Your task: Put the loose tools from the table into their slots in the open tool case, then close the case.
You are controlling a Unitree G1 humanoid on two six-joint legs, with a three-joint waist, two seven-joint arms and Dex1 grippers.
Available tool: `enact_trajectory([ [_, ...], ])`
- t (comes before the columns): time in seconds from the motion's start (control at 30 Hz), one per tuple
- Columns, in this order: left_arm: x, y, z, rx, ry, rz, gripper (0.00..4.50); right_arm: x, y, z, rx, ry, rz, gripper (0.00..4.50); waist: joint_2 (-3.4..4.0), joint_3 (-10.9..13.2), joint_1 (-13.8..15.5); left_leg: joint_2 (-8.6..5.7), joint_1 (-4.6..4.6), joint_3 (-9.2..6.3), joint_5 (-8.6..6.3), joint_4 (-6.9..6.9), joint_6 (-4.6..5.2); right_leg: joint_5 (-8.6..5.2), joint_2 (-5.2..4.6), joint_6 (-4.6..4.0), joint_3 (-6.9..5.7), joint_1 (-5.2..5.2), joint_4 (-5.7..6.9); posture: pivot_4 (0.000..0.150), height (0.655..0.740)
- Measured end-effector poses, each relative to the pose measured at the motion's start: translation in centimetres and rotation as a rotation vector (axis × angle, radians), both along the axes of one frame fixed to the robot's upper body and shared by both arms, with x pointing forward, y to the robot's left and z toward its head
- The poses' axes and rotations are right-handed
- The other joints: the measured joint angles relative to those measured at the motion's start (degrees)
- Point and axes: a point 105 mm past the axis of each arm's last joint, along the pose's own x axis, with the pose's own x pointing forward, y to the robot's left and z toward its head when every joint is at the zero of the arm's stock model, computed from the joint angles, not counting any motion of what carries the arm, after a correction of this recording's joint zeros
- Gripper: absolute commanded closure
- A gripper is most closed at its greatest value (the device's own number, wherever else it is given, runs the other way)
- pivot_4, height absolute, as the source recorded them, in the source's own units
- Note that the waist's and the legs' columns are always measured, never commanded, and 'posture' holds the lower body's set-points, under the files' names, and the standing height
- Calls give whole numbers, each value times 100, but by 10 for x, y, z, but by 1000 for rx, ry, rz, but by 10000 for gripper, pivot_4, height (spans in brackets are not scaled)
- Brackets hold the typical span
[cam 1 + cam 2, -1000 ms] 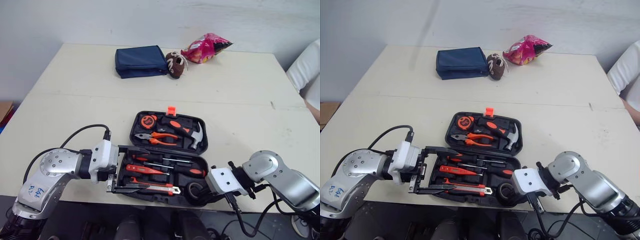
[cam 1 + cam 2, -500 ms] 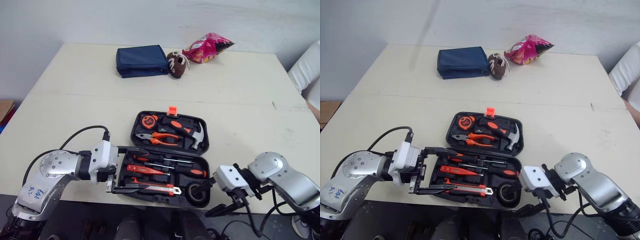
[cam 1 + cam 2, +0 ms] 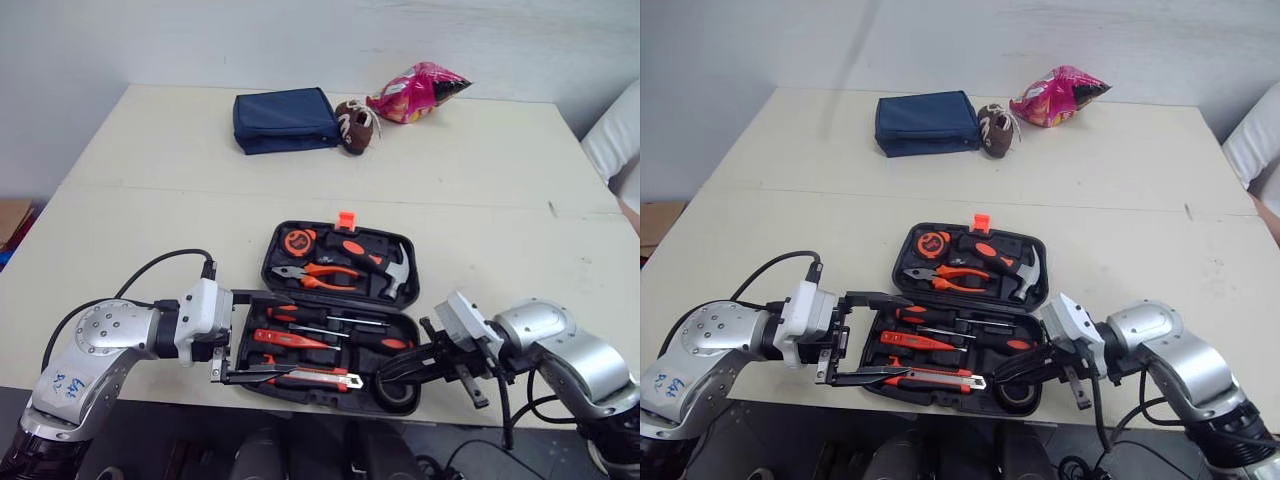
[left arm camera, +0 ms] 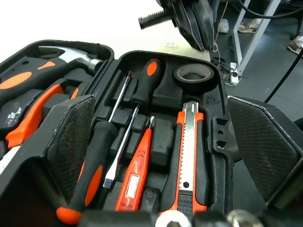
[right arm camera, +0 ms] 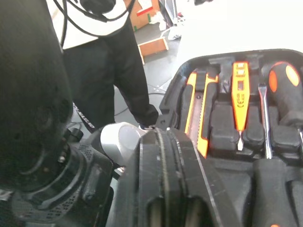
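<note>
Left jaws apart, tools (image 3: 300,341) in case (image 3: 350,303)

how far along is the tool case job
Done: the hammer, pliers, screwdrivers, utility knife and tape roll sit in their slots. In hand: the shut right end effector is at the tape roll; the open left end effector spans the near half's left end. Left: the tool case is open, so closing it.

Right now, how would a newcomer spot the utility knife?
Find the open black tool case on the table. In its nearer half, the utility knife lies in the slot closest to the table's front edge. Unlike the screwdrivers beside it, it is a flat orange bar with a silver strip.
</note>
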Motion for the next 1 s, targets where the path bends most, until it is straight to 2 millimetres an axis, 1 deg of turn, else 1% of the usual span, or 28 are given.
enact_trajectory([
  [0.07, 0, 0, 0, 2, -4, 2, 0, 1, -7, -23, -100, -10, -19, 44329, 0, 0, -8, -1, 1, 2, 0, 0, 0, 0, 0, 0, 0, 0, 1, 1500, 7400],
  [0.1, 1, 1, 0, 4, -3, 6, 0, 3, -8, -27, -99, -28, -21, 44329, 0, 0, -9, 0, 4, 2, 0, 0, -1, 0, 2, 0, 0, 1, 2, 1500, 7400],
  [0.23, 2, 2, -1, 8, -6, 21, 0, 6, -7, -29, -97, -127, -9, 44329, -13, -9, -38, 7, 15, 4, 4, -1, -7, 0, 10, -1, 3, 9, 7, 1500, 7400],
  [0.37, 7, 15, -5, 26, -6, 87, 0, 7, -8, -30, -95, -162, -1, 44329, -38, -24, -15, 6, 15, 2, 3, -1, -6, 0, 5, -1, 2, 10, 5, 1500, 7400],
  [0.43, 10, 23, -6, 24, -1, 125, 0, 8, -9, -29, -70, -108, -44, 44329, -40, -25, -9, 4, 12, 1, 1, 0, -3, 0, 1, -1, 2, 9, 4, 1500, 7400],
  [0.5, 18, 36, -4, 10, -11, 194, 0, 11, -14, -21, -34, 9, -144, 44329, -30, -18, 0, 1, 6, 0, 0, 2, 0, 0, -7, 0, 2, 3, 7, 1500, 7400],
  [0.53, 22, 43, -2, -2, -23, 229, 4122, 13, -20, -14, -30, 33, -182, 45000, -20, -12, -1, 1, 4, 0, -1, 2, 2, 0, -9, 0, 2, 1, 7, 1500, 7400],
  [0.6, 25, 49, 1, -14, -41, 263, 7646, 16, -25, -1, -14, 41, -221, 45000, -18, -11, -4, 3, 4, -3, -3, 0, 0, -1, -6, -1, -1, 0, 5, 1500, 7400],
  [0.63, 28, 54, 1, -15, -38, 285, 10785, 16, -29, 8, -8, 59, -240, 45000, -10, -7, -3, 3, 4, -3, -3, -5, 0, -1, -7, -2, -1, 0, 3, 1500, 7400],
  [0.67, 33, 63, -3, -7, -21, 331, 15628, 19, -37, 19, -4, 76, -281, 45000, -2, -2, -3, 2, 4, -2, -3, -6, 0, -1, -6, -2, -1, -2, 3, 1500, 7400],
  [0.7, 37, 70, -7, 4, -7, 367, 20223, 22, -44, 26, -9, 79, -316, 45000, -2, -2, -5, 3, 4, -2, -3, -7, 0, -1, -5, -2, -2, -2, 3, 1500, 7400],
  [0.73, 41, 76, -11, 14, 7, 404, 24494, 24, -50, 30, -17, 68, -344, 45000, -3, -2, -11, 4, 4, -2, -3, -7, 0, -1, -3, -2, -2, -2, 2, 1500, 7400],
  [0.77, 45, 81, -14, 19, 20, 433, 28431, 28, -55, 31, -21, 50, -367, 45000, -6, -3, -13, 4, 6, -2, -3, -7, 0, -1, -2, -2, -2, -1, 1, 1500, 7400],
  [0.8, 48, 85, -17, 24, 30, 460, 33180, 33, -61, 28, -36, 36, -396, 45000, -9, -4, -12, 3, 5, -2, -3, -7, 1, -1, -2, -1, -2, -1, 0, 1500, 7400],
  [0.83, 54, 88, -21, 31, 43, 489, 37959, 39, -71, 20, -66, 11, -432, 45000, -9, -4, -12, 1, 6, 0, -4, -7, 2, -1, -4, -1, -2, 1, 0, 1500, 7400],
  [0.87, 58, 88, -25, 31, 54, 506, 41392, 47, -80, 12, -82, -11, -487, 45000, -9, -3, -12, -1, 7, 4, -5, -6, 4, 1, -4, 1, 0, 1, -1, 1500, 7400],
  [0.9, 64, 85, -33, 34, 72, 522, 44811, 57, -94, 1, -114, -28, -557, 45000, -7, -2, -3, -6, 3, 7, -5, -4, 7, 2, -6, 4, 1, 0, -1, 1500, 7400],
  [1.0, 69, 77, -50, 48, 120, 526, 44811, 68, -108, -14, -186, -74, -618, 45000, -4, 0, -5, -4, -10, 13, -3, 0, 4, 3, -2, 5, 3, -18, 3, 1500, 7400],
])
